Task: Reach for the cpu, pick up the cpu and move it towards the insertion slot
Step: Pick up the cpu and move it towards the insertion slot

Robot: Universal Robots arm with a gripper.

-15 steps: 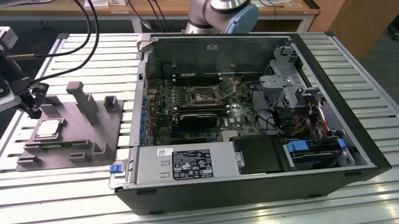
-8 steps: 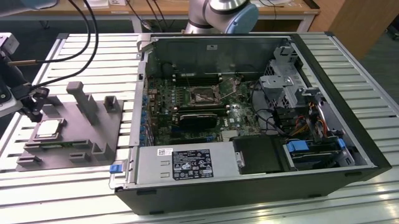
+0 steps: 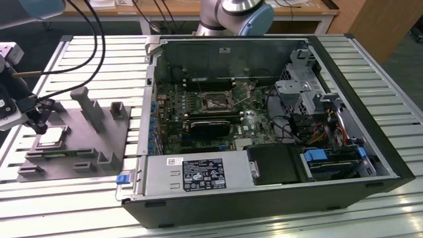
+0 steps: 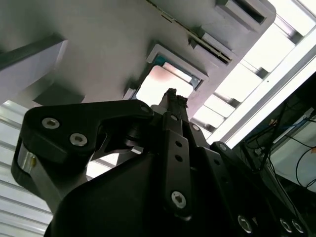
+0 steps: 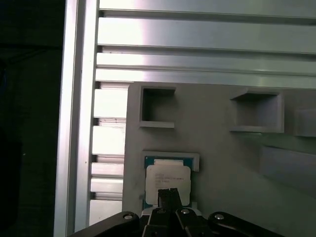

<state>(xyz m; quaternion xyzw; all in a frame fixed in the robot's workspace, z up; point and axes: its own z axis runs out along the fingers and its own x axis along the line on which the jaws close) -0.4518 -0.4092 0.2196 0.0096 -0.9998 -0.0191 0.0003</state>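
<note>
The cpu (image 3: 53, 137) lies flat in a recess of the grey fixture plate (image 3: 82, 148) at the exterior view's left; its silver top shows in both wrist views (image 5: 168, 178) (image 4: 159, 85). My gripper (image 3: 41, 129) hangs just above the cpu's near edge, apart from it. The black fingertips are pressed together (image 5: 168, 193) (image 4: 172, 95) and hold nothing. The insertion slot (image 3: 217, 102) is a silvery-framed square socket on the motherboard inside the open computer case, well off toward the exterior view's right of the gripper.
The fixture plate carries upright grey posts (image 3: 86, 106) and square pockets (image 5: 157, 106) close to the cpu. The black computer case (image 3: 370, 129) lies open on the slatted aluminium table (image 3: 99, 59), with a power supply (image 3: 198, 173) at its front and cables at its right.
</note>
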